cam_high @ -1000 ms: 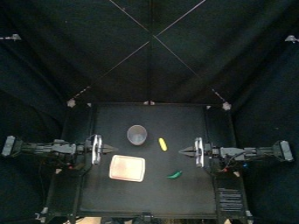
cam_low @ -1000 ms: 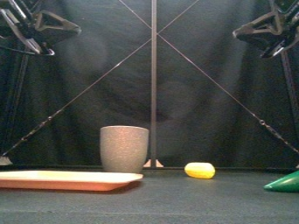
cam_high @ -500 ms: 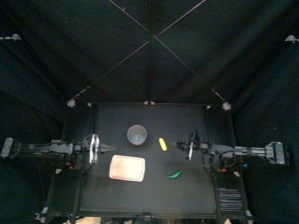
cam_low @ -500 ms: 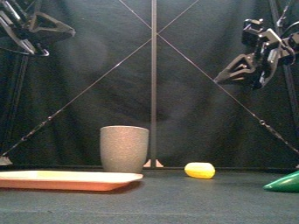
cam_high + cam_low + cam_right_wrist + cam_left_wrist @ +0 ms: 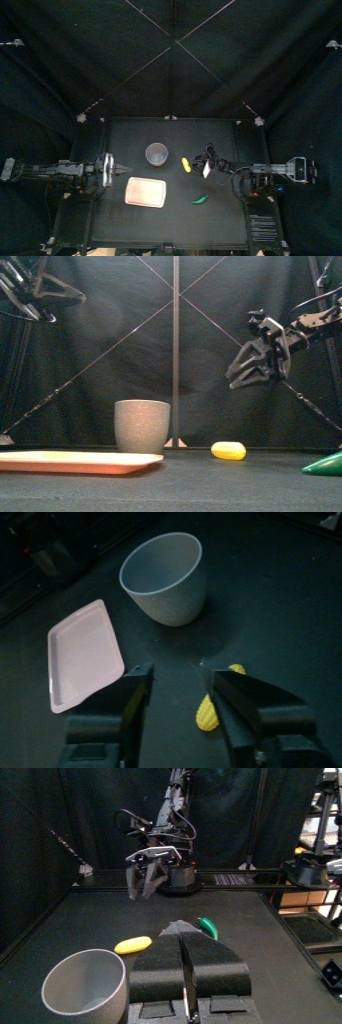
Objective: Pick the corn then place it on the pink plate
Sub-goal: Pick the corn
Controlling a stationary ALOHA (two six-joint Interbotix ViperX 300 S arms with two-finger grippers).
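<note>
Change: Your right hand (image 5: 241, 371) is coming down and swinging in toward the grey cup (image 5: 142, 425). A second ago it was sitting high at the far right, and now it is hanging lower, still above and to the right of the cup, with its jaws tilting downward. Everything on the desk (image 5: 201, 484) is staying where it was.
Right hand: You are keeping its jaws spread wide, and they are gripping nothing. In the right wrist view the corn (image 5: 210, 712) is showing partly behind one jaw, with the hand clear of it.
Left hand: Your left hand (image 5: 186, 936) is resting high up, well to the left of the grey cup. Its jaws are pressing together with nothing between them.
Corn: You are looking at a short yellow piece lying on its side on the desk, near the grey cup's right side and apart from it.
Pink plate: Your pink plate (image 5: 74, 461) is lying flat in front of the grey cup, a little to its left.
Green toy: One green toy (image 5: 325, 464) is lying well to the right of the grey cup, past the corn and nearer the front.
Grey cup: It is standing upright with its mouth facing up.
</note>
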